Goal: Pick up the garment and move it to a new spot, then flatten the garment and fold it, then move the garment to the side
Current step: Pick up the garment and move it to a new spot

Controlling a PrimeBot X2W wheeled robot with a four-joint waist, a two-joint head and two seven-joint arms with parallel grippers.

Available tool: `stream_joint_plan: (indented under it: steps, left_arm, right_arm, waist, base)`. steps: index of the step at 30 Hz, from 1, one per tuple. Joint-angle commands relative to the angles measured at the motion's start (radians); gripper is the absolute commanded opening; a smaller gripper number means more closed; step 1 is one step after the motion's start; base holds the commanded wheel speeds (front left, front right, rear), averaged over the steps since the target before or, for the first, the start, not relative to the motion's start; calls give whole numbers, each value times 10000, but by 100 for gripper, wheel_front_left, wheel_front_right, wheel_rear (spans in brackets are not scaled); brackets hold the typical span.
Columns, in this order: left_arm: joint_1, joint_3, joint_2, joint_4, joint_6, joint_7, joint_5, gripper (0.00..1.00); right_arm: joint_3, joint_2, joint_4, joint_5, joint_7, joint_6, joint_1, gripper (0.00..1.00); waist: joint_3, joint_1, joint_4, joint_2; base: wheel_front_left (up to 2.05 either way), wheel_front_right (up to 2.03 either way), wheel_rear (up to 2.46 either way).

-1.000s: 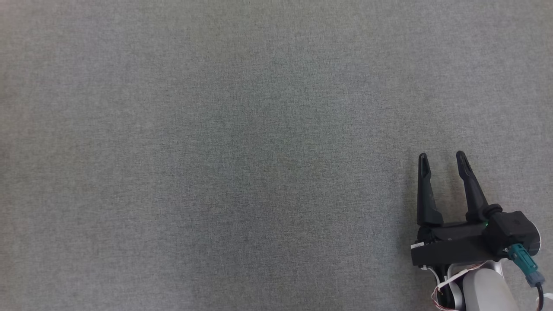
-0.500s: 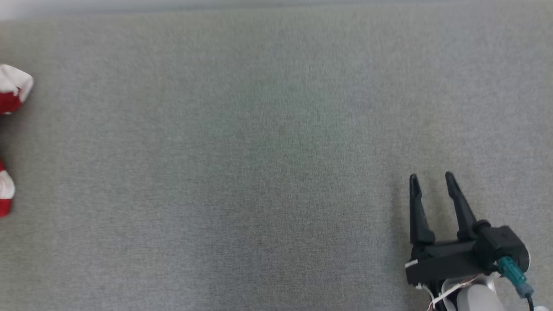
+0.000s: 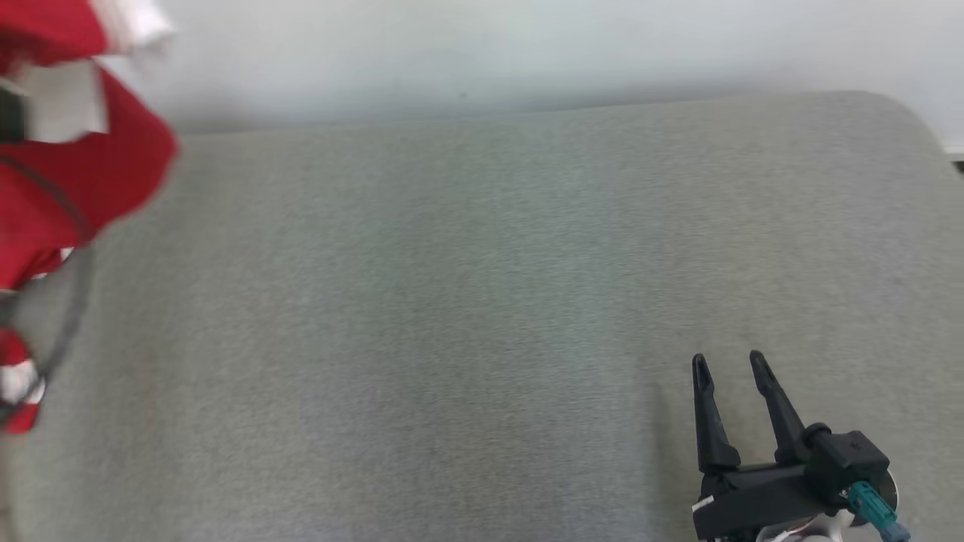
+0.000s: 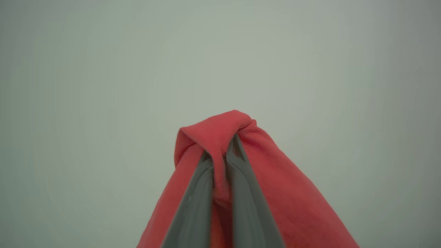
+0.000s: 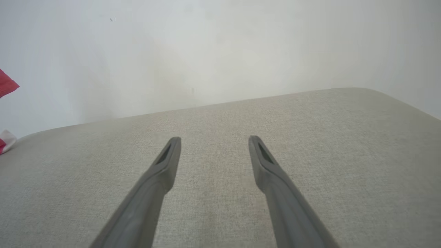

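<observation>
The garment [image 3: 75, 173] is red with white parts and hangs blurred at the far left of the head view, lifted above the grey surface. In the left wrist view my left gripper [image 4: 220, 155] is shut on a bunched fold of the red garment [image 4: 293, 199], which drapes over both fingers. A red corner of the garment [image 5: 6, 85] shows at the left edge of the right wrist view. My right gripper [image 3: 727, 363] stands open at the lower right, low over the grey surface, with nothing between its fingers [image 5: 165, 162].
The grey fabric-covered surface [image 3: 467, 316] spreads across the head view, its far edge meeting a pale wall [image 3: 527, 45]. Its rounded far right corner [image 3: 896, 113] is in sight.
The head view has tilted up, bringing the wall and the surface's far edge into sight. The red garment has come into view at the left, lifted higher than half a second ago.
</observation>
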State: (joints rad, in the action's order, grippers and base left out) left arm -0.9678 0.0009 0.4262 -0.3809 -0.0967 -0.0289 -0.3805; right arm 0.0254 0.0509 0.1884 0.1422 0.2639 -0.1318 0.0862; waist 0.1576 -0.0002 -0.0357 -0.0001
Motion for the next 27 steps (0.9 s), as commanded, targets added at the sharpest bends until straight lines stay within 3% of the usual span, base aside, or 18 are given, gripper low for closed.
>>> stream_joint_plan:
  steps: [1,7,14,20,27]
  left_arm:
    - [255,-124,-230,276,46,88,-121,0]
    - [832,-1081,-1521,1598,240,532,-190,0]
    - [1901,-2156,-2789,1684,450,526,-165,0]
    - [3485,-2777,-3165,882,510,223,-140,0]
    - [5083,-3706,-3473,-922,639,-435,109,0]
  right_arm:
    - [-48,-15,36,122,8,21,-125,100]
    - [-184,-15,123,278,8,21,-182,100]
    - [-295,-13,204,448,8,21,-161,100]
    - [-220,-18,233,447,8,21,-230,100]
    - [-185,-19,282,304,8,21,-200,100]
  waist:
    - [-450,2,-611,1]
    - [-556,2,-1260,1]
    - [-505,2,-1880,1]
    - [-445,2,-2163,1]
    - [-476,2,-2035,1]
  base:
    - [0,0,0]
    - [0,0,0]
    - [0,0,0]
    - [0,0,0]
    - [0,0,0]
